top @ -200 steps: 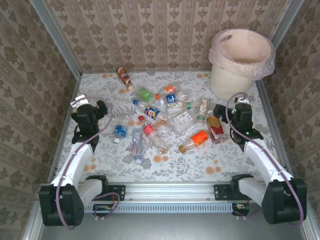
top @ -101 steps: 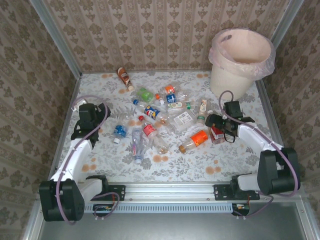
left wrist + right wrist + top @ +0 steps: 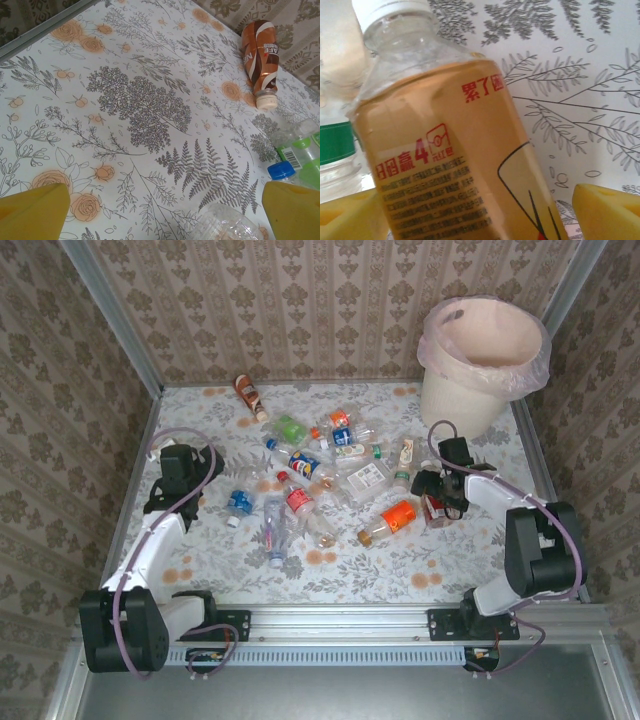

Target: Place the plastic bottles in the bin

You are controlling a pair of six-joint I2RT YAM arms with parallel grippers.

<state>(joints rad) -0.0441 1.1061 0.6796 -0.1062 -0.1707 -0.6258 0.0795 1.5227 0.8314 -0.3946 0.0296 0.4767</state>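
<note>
We see the left gripper (image 3: pixel 162 207) wide open above the surface (image 3: pixel 400 570), left side. Right gripper (image 3: pixel 480 210) is open, jaws either side of an amber bottle (image 3: pixel 445 150) with a white cap, right jaw clear of it. Plastic bottles (image 3: pixel 330 480) lie scattered mid-surface. Bin (image 3: pixel 470 390) stands upright in the far right corner.

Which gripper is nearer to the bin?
Right. The right gripper sits just on the near side of the bin, fingers astride an amber drink bottle; the left gripper is across the table, by its left edge.
</note>
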